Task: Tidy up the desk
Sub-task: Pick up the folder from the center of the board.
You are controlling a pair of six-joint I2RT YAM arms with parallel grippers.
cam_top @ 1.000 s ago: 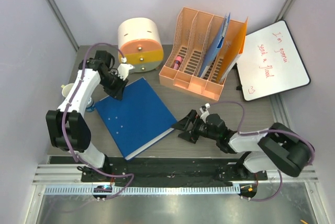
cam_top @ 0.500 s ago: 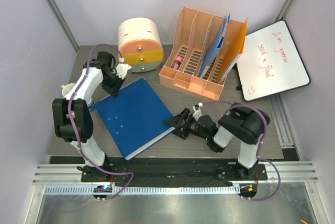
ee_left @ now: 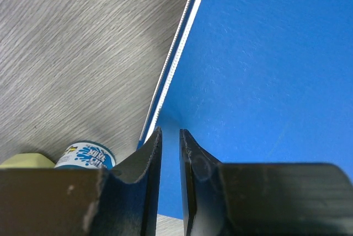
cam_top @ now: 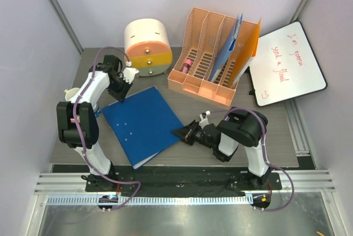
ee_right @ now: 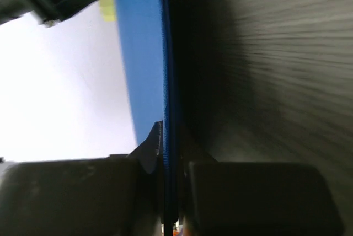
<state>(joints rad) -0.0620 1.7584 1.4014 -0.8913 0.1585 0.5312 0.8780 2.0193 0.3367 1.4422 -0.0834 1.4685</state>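
Note:
A blue folder (cam_top: pixel 143 125) lies flat on the dark grey desk (cam_top: pixel 265 125), left of centre. My right gripper (cam_top: pixel 185 133) is at its right corner, lying low on the desk. In the right wrist view the jaws are shut on the folder's thin edge (ee_right: pixel 167 81), one finger on each side. My left gripper (cam_top: pixel 119 94) stands at the folder's far left corner. In the left wrist view its fingertips (ee_left: pixel 157 137) point down at the blue cover (ee_left: pixel 265 70), with only a narrow slit between them and nothing in it.
An orange file organizer (cam_top: pixel 218 59) holding upright folders stands at the back. A cream round drawer unit (cam_top: pixel 147 47) is to its left. A whiteboard (cam_top: pixel 288 62) with red writing leans at the right. A small blue-labelled tub (ee_left: pixel 84 156) sits just left of the folder.
My right gripper has slid left to the folder's right corner and closed on its edge. The folder has shifted slightly right. The left gripper has moved down and sideways.

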